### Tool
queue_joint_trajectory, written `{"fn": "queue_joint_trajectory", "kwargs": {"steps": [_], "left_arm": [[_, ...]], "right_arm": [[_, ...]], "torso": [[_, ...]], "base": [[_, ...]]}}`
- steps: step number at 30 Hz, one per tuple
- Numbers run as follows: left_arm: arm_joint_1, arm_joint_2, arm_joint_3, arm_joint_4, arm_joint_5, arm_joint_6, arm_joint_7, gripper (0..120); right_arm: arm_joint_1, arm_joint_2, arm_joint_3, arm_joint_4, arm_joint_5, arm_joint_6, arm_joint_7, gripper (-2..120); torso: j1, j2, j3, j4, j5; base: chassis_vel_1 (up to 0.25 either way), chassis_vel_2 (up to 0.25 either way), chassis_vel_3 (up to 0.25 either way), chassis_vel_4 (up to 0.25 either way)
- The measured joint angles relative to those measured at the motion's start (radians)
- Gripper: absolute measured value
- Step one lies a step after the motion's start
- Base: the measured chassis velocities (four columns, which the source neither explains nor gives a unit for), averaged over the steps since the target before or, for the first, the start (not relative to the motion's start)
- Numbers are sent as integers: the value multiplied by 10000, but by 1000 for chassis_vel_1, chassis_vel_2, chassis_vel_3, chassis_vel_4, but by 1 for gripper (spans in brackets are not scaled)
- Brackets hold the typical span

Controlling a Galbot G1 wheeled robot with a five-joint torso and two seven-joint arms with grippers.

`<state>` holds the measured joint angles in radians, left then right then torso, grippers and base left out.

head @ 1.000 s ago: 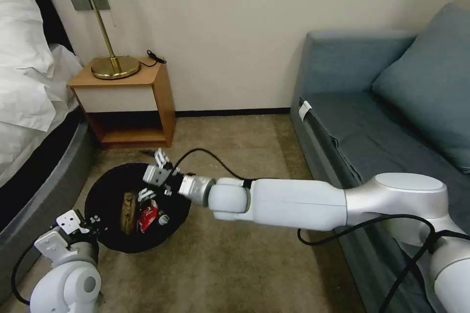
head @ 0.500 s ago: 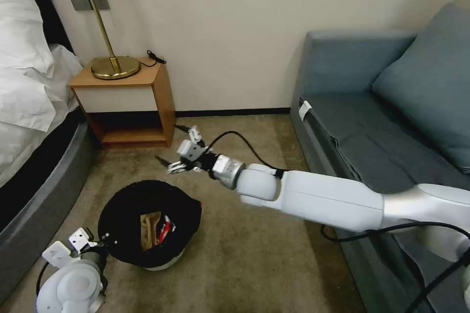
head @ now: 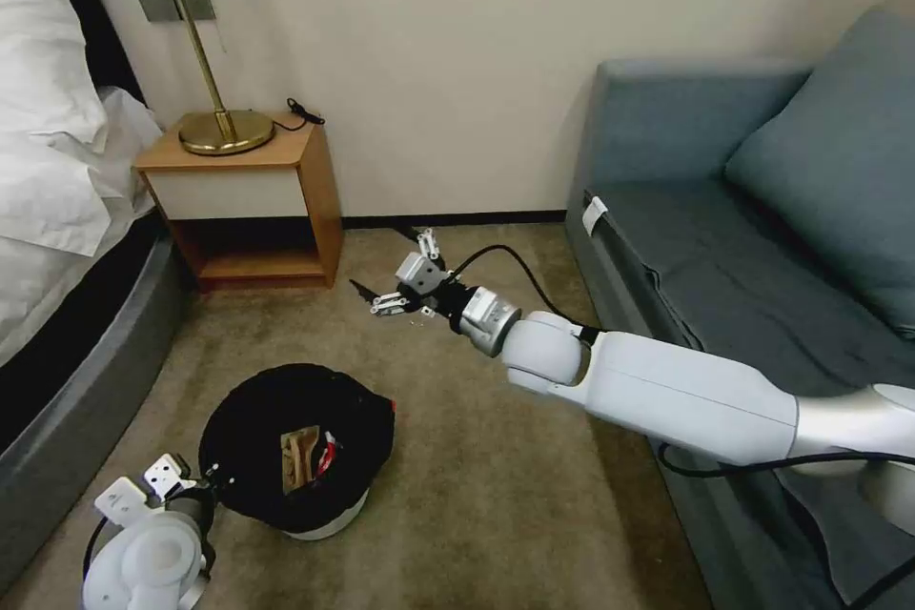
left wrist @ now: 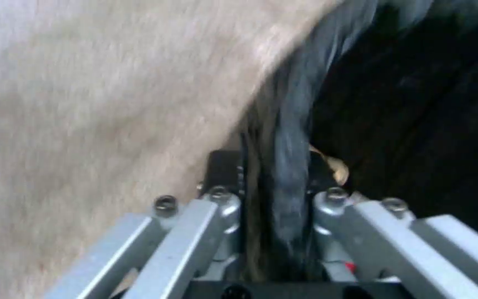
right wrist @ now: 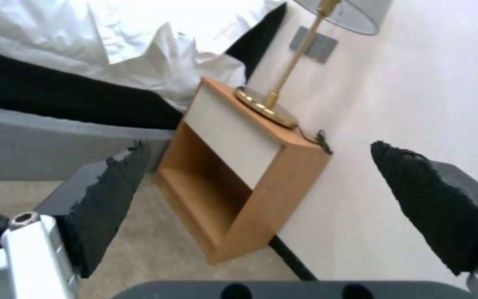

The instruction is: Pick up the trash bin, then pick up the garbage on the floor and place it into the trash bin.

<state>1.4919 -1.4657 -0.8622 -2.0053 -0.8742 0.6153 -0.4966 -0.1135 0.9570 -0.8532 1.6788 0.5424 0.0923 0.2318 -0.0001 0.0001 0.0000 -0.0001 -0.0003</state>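
Observation:
The trash bin [head: 243, 424], white with a black bag draped over its rim, sits low at the front left, upright with its white base showing. Garbage lies inside it: a tan-brown piece [head: 298, 459] and a red-white wrapper [head: 327, 455]. My left gripper [head: 208, 479] is at the bin's near-left rim. In the left wrist view the left gripper [left wrist: 275, 197] is starting to open at the bag-covered rim [left wrist: 288, 158]. My right gripper [head: 391, 265] hovers open and empty over the carpet beyond the bin, near the nightstand. Its black pads [right wrist: 112, 195] stand wide apart.
A wooden nightstand [head: 253, 210] with a brass lamp [head: 214, 129] stands against the wall at the back left. The bed [head: 57, 238] runs along the left. A blue-grey sofa [head: 743, 238] fills the right. Bare carpet [head: 477, 496] lies between them.
My right arm pulled back from over the bin, up and toward the far right, with its gripper open and empty. The bin and my left gripper shifted nearer and to the right.

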Motion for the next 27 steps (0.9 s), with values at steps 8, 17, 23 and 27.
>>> {"fn": "queue_joint_trajectory", "kwargs": {"steps": [8,17,23,27], "left_arm": [[337,11,-122,-420,1211,-512,1337,49],[635,105,-408,-800,3507,-3846,5400,85],[669,280,-160,-1127,4347,-4522,6164,100],[752,333,128,-1430,4510,-4645,6168,100]], "right_arm": [[-546,-466,635,473,65,-15,-2,100],[-3131,-1639,3663,2283,1594,-1003,1443,100],[-5466,-2167,6580,3603,1643,-1686,2546,100],[-7607,-1936,8973,4559,1334,-2067,2701,100]], "torso": [[0,0,0,1,3],[0,-1,0,0,6],[0,-2,0,2,6],[0,-1,0,-1,4]], "base": [[0,0,0,0],[0,0,0,0],[0,0,0,0],[0,0,0,0]]}}
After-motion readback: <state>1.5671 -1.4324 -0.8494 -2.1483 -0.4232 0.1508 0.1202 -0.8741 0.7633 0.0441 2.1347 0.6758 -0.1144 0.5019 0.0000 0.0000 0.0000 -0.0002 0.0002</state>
